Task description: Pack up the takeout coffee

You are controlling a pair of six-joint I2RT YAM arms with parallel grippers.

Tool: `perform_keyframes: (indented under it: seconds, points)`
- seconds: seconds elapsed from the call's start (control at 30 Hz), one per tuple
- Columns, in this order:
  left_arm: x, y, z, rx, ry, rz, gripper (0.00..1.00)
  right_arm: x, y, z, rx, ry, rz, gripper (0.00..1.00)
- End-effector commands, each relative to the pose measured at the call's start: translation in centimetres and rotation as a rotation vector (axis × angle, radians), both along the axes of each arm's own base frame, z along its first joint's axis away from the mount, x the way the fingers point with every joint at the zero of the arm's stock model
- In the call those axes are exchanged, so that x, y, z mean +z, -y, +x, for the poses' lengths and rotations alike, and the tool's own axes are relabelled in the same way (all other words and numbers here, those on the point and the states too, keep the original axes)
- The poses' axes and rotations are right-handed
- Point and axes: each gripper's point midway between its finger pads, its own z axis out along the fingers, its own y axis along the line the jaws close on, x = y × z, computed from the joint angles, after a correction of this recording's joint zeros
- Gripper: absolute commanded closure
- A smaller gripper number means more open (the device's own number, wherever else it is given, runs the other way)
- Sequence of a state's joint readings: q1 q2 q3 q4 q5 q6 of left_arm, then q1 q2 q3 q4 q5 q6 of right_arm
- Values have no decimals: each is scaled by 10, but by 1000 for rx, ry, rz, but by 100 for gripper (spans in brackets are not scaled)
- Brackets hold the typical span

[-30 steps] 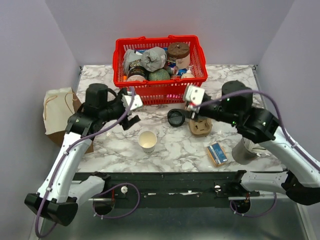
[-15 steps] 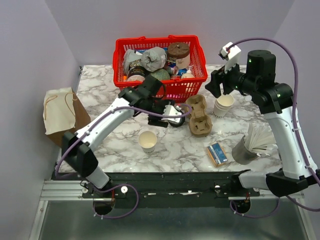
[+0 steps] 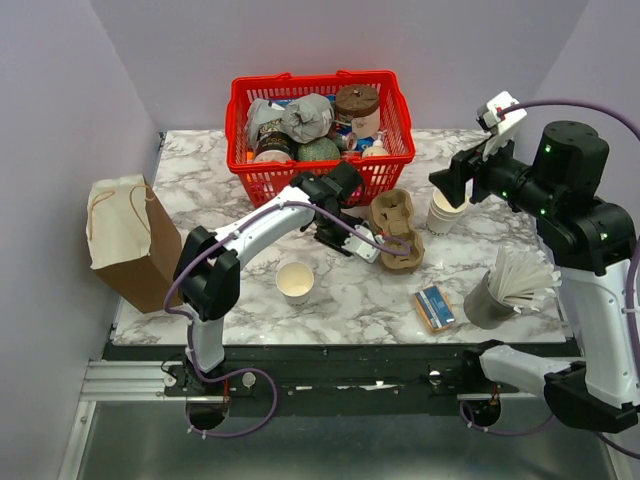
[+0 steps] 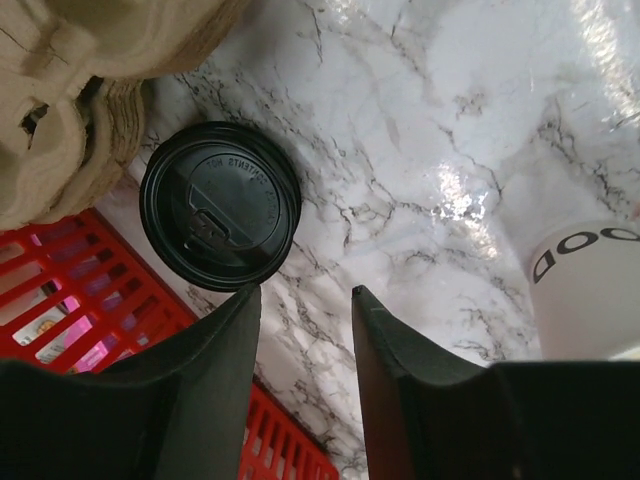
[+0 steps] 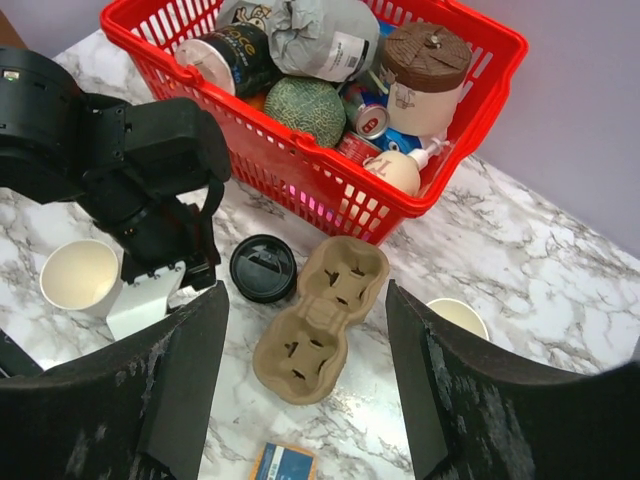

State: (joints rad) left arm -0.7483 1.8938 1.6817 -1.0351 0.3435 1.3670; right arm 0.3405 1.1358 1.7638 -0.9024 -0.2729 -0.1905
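Note:
A lidded takeout coffee is out of view. A lidless white paper cup (image 3: 295,282) (image 4: 590,290) with dark print stands near the table's front. A loose black lid (image 5: 263,268) (image 4: 220,205) lies flat between the red basket and a brown cardboard cup carrier (image 3: 398,235) (image 5: 320,320). My left gripper (image 4: 305,292) hovers low beside the lid, open, with only marble between its fingers; its left fingertip is at the lid's edge. In the top view the left arm hides the lid. My right gripper (image 5: 305,290) (image 3: 455,185) hangs high by the cup stack, open and holding nothing.
A red basket (image 3: 237,120) full of groceries stands at the back. A stack of lidless cups (image 3: 445,212) stands right of the carrier. A brown paper bag (image 3: 125,235) is at the left edge. A blue packet (image 3: 435,307) and a grey napkin holder (image 3: 500,290) sit at the front right.
My left arm swung right and reached down to the lid, its jaws narrowing. My right arm lifted and pulled back to the right, uncovering the carrier and the cup stack.

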Motion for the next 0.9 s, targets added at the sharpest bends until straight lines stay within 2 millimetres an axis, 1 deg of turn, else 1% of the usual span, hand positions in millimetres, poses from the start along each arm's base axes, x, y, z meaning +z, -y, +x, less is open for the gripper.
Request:
perform_keyframes:
  seconds: [0.0, 0.07, 0.13, 0.17, 0.27, 0.43, 0.63, 0.87]
  points:
    - [-9, 3, 16, -106, 87, 61, 58, -9, 5, 7, -35, -7, -14, 28]
    - [-20, 1, 19, -123, 87, 94, 61, -11, 6, 8, -38, -11, -14, 28]
    - [-26, 0, 21, -128, 88, 100, 61, -11, 5, 9, -35, -11, -14, 28]
    - [-36, 1, 22, -146, 82, 113, 61, -10, 7, 11, -44, -9, -14, 28]
    - [-47, 2, 27, -152, 86, 128, 63, -11, 7, 13, -49, -15, -13, 28]
    - [-52, 8, 37, -148, 104, 127, 65, -16, 8, 14, -52, -31, -13, 28]
    - [-60, 11, 45, -143, 126, 131, 67, -16, 12, 14, -68, -29, -11, 28]
    - [-70, 5, 49, -155, 131, 174, 70, -18, 13, 17, -69, -37, -14, 28]
